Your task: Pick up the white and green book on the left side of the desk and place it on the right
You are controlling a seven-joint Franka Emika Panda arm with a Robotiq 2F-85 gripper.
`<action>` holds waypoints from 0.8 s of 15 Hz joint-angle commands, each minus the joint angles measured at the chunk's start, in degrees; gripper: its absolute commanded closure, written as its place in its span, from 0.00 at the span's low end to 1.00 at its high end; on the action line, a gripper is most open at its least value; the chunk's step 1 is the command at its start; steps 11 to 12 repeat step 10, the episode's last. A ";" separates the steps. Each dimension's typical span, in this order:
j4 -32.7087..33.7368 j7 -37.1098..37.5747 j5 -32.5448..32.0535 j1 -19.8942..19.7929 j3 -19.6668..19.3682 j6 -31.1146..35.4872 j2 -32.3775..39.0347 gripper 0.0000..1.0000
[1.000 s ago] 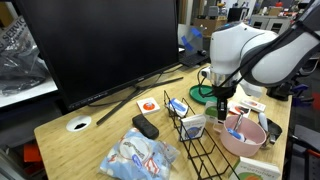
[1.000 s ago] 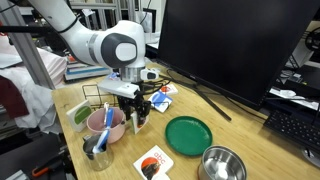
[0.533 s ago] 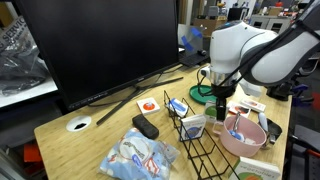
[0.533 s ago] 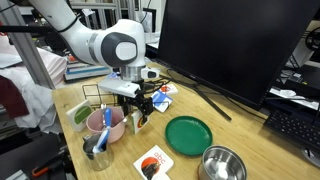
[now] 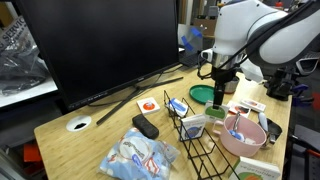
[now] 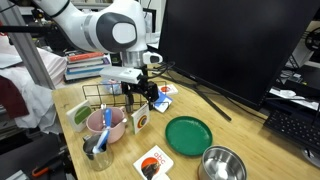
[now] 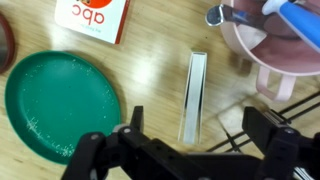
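Cluttered light-wood desk (image 7: 150, 45) below a dark monitor (image 5: 100, 45) — end effector (image 7: 192, 122) spread open above the edge-on book (image 7: 196, 80).

The clearest lettering is "abc", in orange-red lower-case letters on a white card (image 7: 92, 17) with an orange edge. In the wrist view this card lies on the desk (image 7: 150, 60), just past the upper right rim of the green plate (image 7: 62, 103). The print on the small carton (image 5: 193, 126) near that plate in an exterior view is too small to read.
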 commanded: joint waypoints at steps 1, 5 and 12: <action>-2.36 0.59 -0.66 -0.51 -0.33 0.92 -6.19 0.00; -1.40 -0.13 1.21 -0.42 0.06 -0.25 -8.54 0.00; -3.38 -0.77 3.05 -0.28 0.23 -0.44 -11.57 0.00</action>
